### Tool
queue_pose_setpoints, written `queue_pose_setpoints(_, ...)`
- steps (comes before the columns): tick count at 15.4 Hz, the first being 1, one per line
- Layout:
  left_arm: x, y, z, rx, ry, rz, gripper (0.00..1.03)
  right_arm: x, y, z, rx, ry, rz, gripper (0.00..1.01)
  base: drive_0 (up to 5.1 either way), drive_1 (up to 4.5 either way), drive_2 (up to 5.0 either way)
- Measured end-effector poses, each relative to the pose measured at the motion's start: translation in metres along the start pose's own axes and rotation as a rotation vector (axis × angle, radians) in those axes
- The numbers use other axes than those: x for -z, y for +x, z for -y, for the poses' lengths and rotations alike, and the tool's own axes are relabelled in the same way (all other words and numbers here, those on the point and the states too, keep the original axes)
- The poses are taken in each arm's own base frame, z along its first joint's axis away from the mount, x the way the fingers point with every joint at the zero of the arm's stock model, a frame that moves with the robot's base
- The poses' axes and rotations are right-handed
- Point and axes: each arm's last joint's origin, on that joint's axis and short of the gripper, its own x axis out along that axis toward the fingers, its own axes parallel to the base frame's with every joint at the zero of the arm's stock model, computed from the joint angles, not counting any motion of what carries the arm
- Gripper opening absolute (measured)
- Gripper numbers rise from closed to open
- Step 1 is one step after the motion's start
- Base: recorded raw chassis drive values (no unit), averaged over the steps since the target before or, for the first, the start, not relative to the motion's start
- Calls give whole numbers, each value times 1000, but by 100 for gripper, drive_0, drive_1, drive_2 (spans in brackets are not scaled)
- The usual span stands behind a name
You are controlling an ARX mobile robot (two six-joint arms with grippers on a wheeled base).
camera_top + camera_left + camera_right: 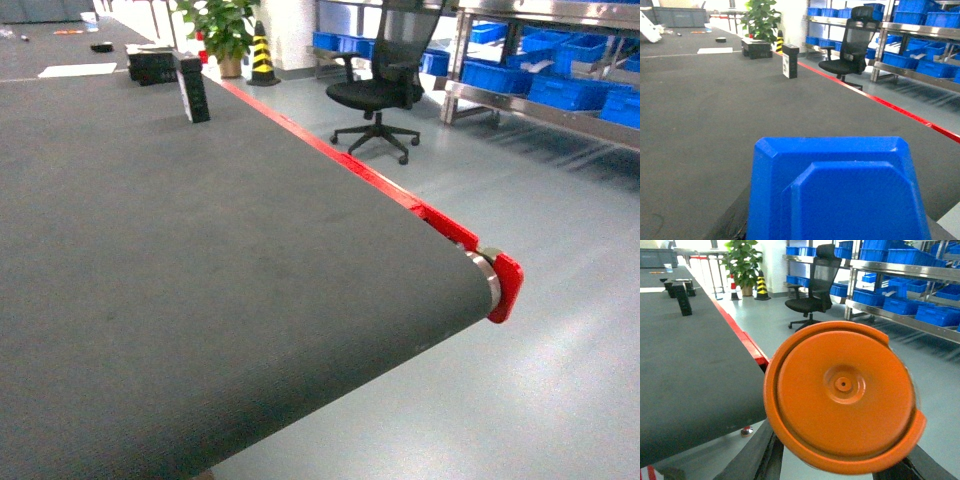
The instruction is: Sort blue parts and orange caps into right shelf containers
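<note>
A blue part [840,190] with bevelled edges fills the bottom of the left wrist view, held in my left gripper [837,227] above the dark belt; only one dark finger [732,220] shows beside it. In the right wrist view a round orange cap [842,397] sits face-on between the black fingers [752,455] of my right gripper [837,467], past the belt's end and over the floor. The containers, bright-blue crates [575,90], stand on the steel shelf at the right, also seen as crates [932,67] and crates [935,315]. Neither gripper shows in the head view.
The dark conveyor belt [200,280] has a red edge rail [400,195] and ends at a red corner [505,290]. A black office chair [385,90] stands on the grey floor before the shelf. Black boxes [190,90], a potted plant [225,30] and a striped cone [262,55] lie farther back.
</note>
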Motion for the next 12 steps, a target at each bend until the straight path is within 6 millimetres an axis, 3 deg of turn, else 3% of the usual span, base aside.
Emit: queue_pose_setpoints(12, 0, 0, 0, 0, 0, 0, 43, 0, 0, 0, 0, 0, 0, 42, -164, -164, -164)
